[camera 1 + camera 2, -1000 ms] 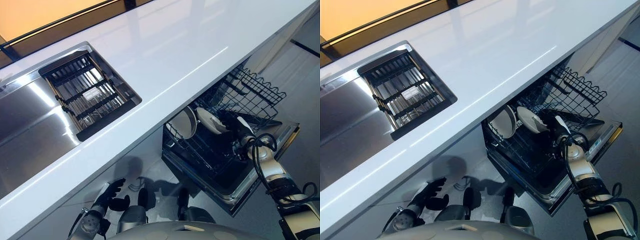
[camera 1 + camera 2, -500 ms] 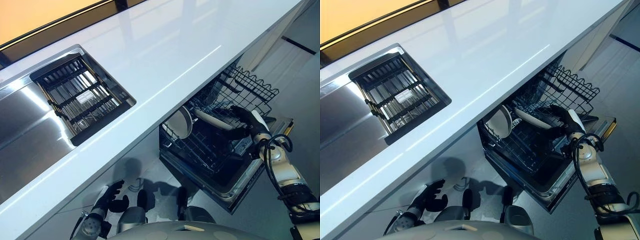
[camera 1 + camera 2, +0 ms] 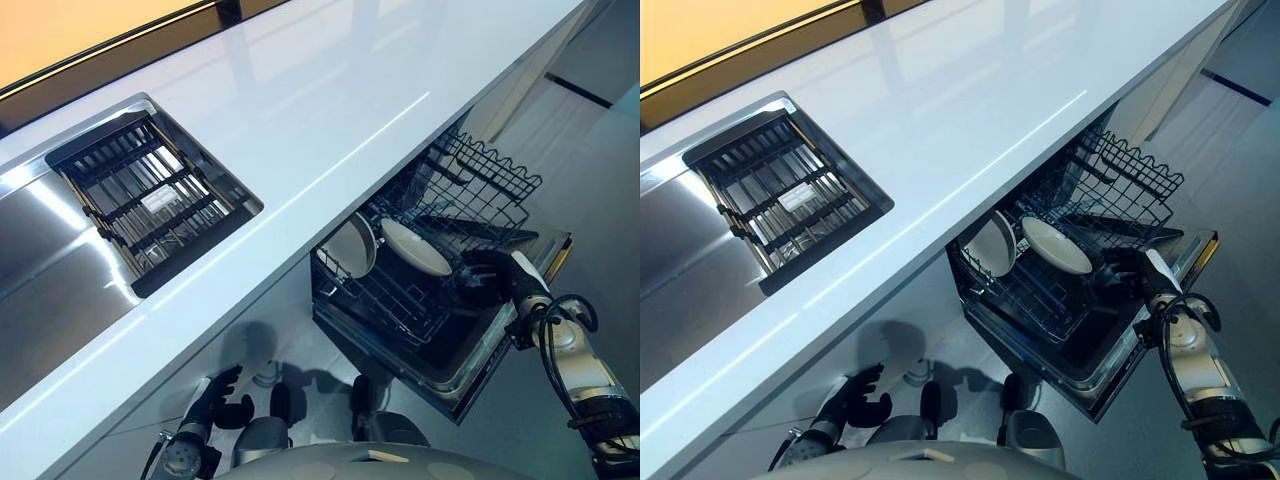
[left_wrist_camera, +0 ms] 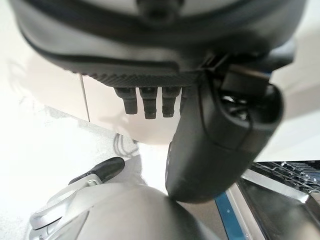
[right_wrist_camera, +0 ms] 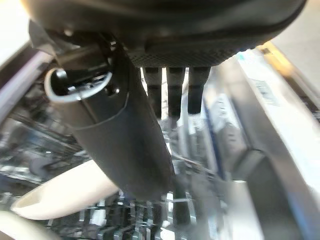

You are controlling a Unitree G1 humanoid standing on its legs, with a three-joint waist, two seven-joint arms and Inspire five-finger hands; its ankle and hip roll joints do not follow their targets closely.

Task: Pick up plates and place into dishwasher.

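two plates (image 3: 415, 246) in dishwasher rack (image 3: 470, 185)

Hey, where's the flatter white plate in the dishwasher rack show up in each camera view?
Left eye view: plate lies in the rack, right of centre, next to the upright plate.
Right eye view: plate, same spot.
Left wrist view: not in it.
Right wrist view: pale rim past the right robot hand.
Shared landmark: the rack.
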